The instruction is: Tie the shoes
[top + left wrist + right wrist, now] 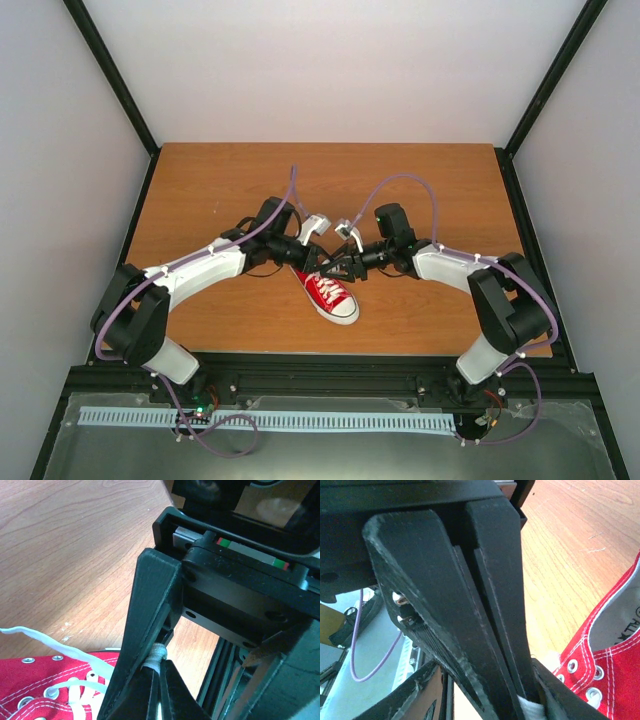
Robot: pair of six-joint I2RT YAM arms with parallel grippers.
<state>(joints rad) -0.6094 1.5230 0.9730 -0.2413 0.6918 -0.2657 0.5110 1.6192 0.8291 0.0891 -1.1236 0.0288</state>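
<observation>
A: Brown wooden desk [420,190] lies bare at the back and along both sides. White walls [330,60] and black frame posts [113,75] hem it in on three sides. Where is the shoe?

B: The small red canvas sneaker [330,295] with the white sole sits near the middle, closer to the near edge. Its toe points toward the bases and a little right. Both arms' tips meet just above its far end.

A: And the left end effector [318,268]?

B: Clamped narrow on a white lace [158,652]. The left wrist view shows the lace right at its fingertips.

A: The right end effector [346,268]?

B: Partly open, closing. The right wrist view shows its fingers on either side of the left's closed pair. From overhead that crossing is only a dark knot, and the pinch on the lace cannot be made out.
</observation>
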